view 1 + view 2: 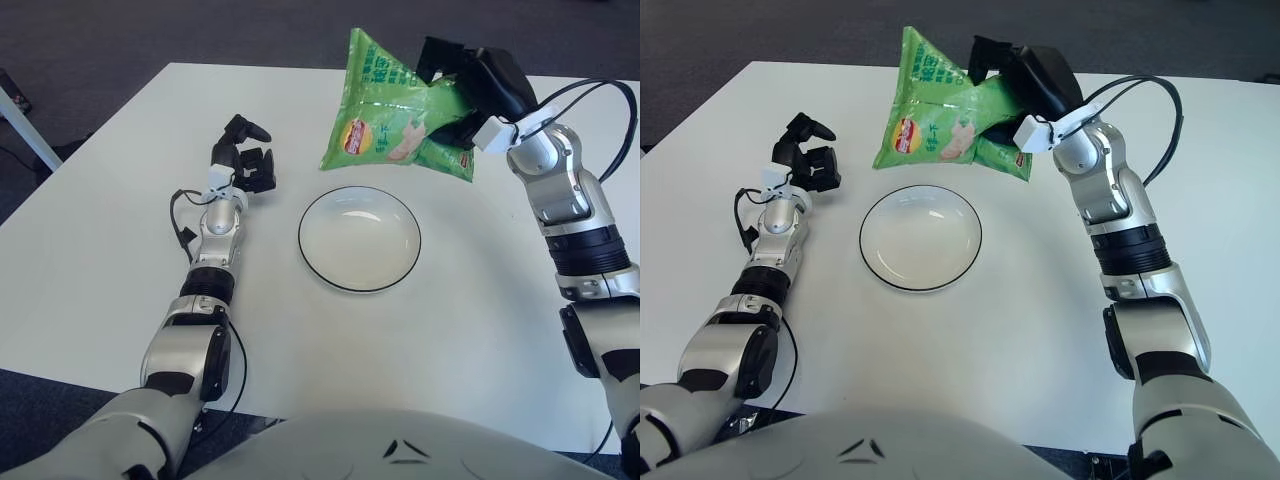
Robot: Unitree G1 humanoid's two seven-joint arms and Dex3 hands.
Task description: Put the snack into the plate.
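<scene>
One bag is in play: your right hand [470, 85] is clenched on the right end of the green snack [395, 130], holding it in the air above the far side of the worktop [480, 330]. Its long axis runs roughly left to right, with the free end sticking out toward the robot's left. The plate [359, 239] lies empty below and nearer the robot than the bag, so from what you see the bag hangs over the plate's far rim rather than its middle. You would likely need to bring the bag toward the robot and down before letting go. Your left hand [245, 160] shows left of the plate, fingers curled and holding nothing, well apart from the snack.
</scene>
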